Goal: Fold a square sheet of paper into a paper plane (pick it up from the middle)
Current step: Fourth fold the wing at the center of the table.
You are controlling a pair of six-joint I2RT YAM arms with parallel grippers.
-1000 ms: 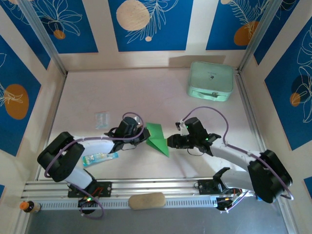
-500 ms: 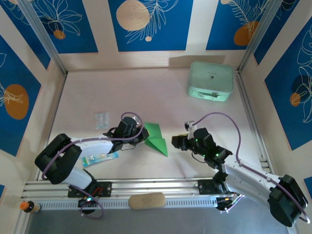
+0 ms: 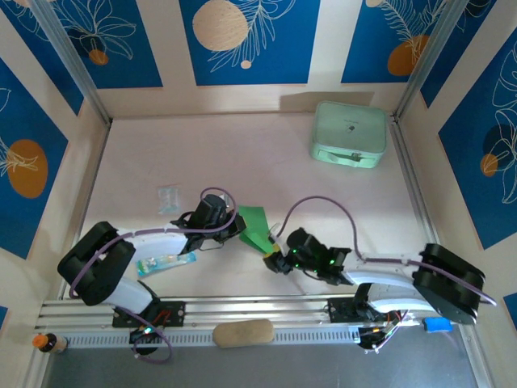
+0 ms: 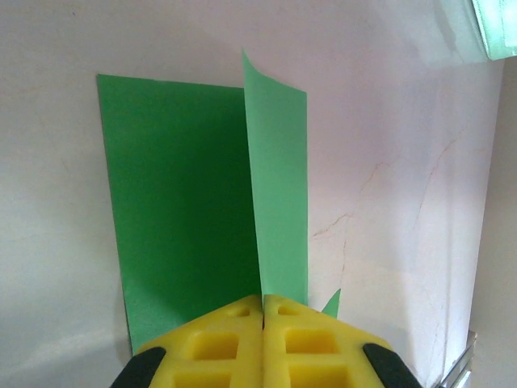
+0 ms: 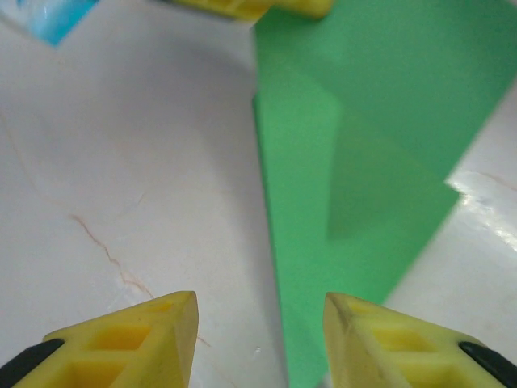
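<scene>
Partly folded paper plane (image 3: 257, 227) lies mid-tabletop (image 3: 186, 153), long axis far-to-near, tip pointing nearward. Left gripper (image 3: 237, 225) jaws clenched on its raised fold; right gripper (image 3: 273, 260) jaws parted at the tip.

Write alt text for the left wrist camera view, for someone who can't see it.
The yellow left pincer is shut on the near edge of a green paper. One flap stands up as a paler strip, while the rest lies flat on the pale table. The corner of a mint case shows at top right.
</scene>
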